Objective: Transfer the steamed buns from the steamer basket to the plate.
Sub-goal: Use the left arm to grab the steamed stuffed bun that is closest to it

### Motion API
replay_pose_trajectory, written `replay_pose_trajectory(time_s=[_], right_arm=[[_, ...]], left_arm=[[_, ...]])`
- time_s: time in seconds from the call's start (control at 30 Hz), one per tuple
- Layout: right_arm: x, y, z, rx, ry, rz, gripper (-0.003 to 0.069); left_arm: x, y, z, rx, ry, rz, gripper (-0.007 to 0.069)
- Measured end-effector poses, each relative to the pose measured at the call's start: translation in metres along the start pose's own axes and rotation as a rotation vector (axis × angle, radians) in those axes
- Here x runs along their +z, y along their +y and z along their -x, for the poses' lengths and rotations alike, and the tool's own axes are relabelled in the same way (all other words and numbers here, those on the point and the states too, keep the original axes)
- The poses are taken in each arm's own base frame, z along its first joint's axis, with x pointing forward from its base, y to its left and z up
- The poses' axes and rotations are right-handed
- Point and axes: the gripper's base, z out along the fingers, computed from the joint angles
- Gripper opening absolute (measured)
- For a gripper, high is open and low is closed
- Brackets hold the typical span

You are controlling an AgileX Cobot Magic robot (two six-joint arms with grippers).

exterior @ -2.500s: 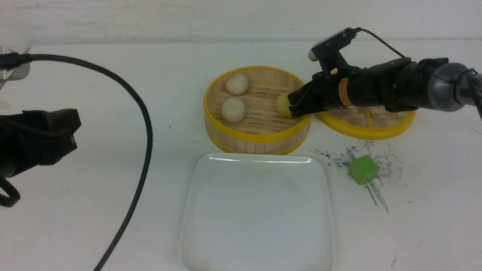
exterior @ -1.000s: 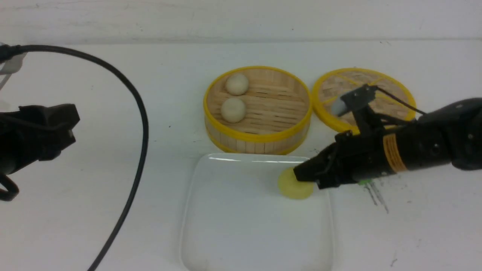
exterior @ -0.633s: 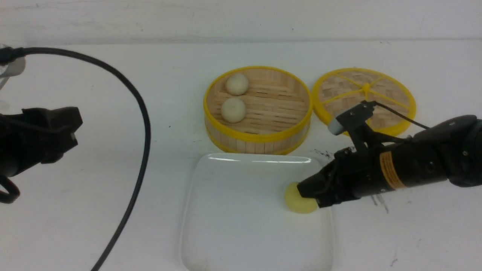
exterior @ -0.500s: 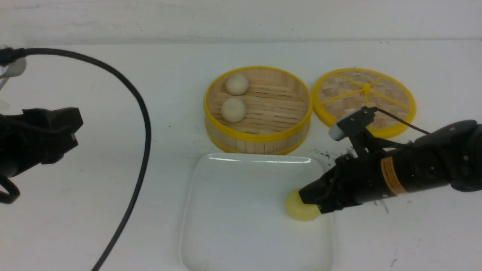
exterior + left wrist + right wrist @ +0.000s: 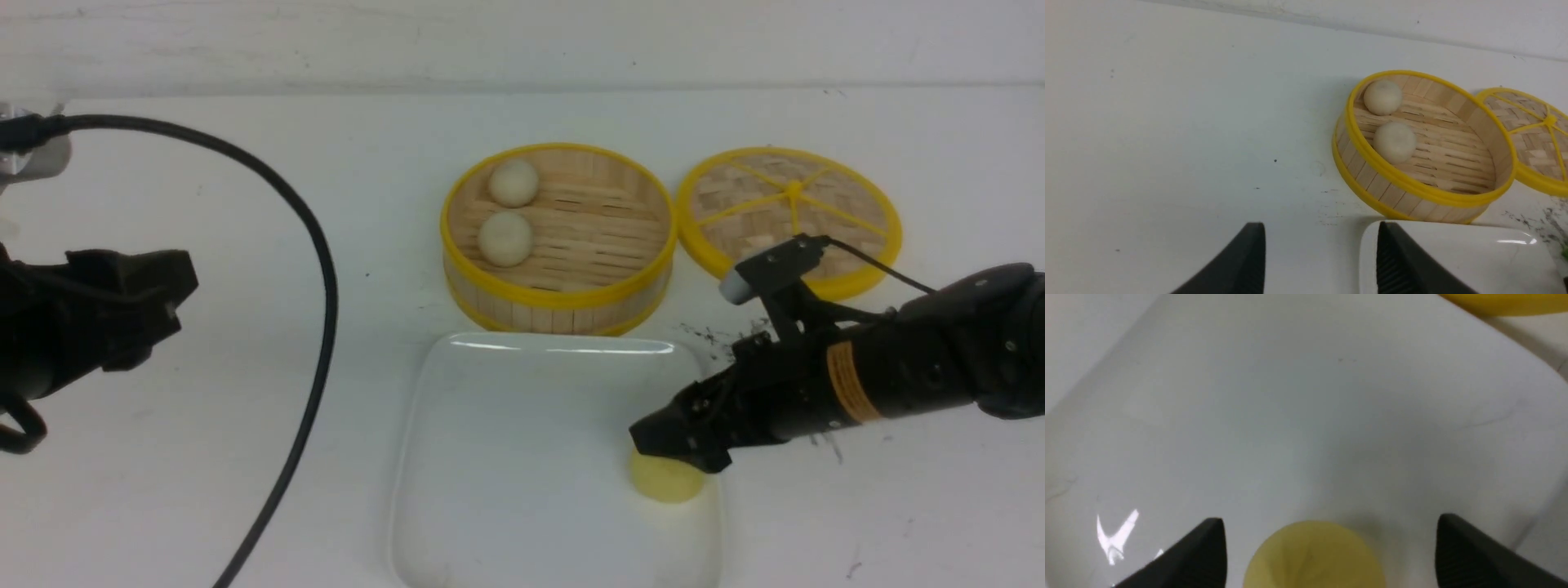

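Item one: pale yellow dome-shaped steamed bun point(image 5: 667, 482), resting near the right edge of the glossy white square plate point(image 5: 522, 408). The right gripper point(image 5: 653, 437) hangs just above it, fingers spread wide and clear of it, evidently a release. Two off-white round buns point(image 5: 506, 238) lie in the round bamboo steamer basket point(image 5: 563, 302), awaiting transfer. Left gripper point(image 5: 1319, 237): fingers parted, empty, apparently idle.

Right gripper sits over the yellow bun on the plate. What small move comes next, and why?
Probably lift the right gripper straight up, clear of the yellow bun: its jaws stand open with gaps either side, the bun rests on the plate, and two white buns wait in the basket.
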Motion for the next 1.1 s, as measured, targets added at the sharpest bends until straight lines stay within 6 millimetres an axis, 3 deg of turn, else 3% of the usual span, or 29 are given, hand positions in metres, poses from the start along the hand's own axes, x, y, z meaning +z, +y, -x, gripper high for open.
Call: replay_pose_trajectory(time_s=[0.17, 0.33, 0.67, 1.1], right_arm=[[0.000, -0.001, 0.000, 0.001, -0.001, -0.007, 0.0644], [-0.008, 0.002, 0.006, -0.015, -0.036, -0.034, 0.0568], [-0.039, 0.008, 0.024, -0.068, -0.162, -0.166, 0.0557], [-0.040, 0.009, 0.025, -0.071, -0.169, -0.171, 0.0557]], left_arm=[[0.013, -0.004, 0.007, 0.015, 0.082, -0.050, 0.0391], [0.052, -0.010, 0.029, 0.058, 0.273, -0.162, 0.0391], [0.106, -0.012, 0.070, 0.203, 0.349, -0.272, 0.0391], [0.170, -0.011, 0.075, 0.252, 0.451, -0.365, 0.0391]])
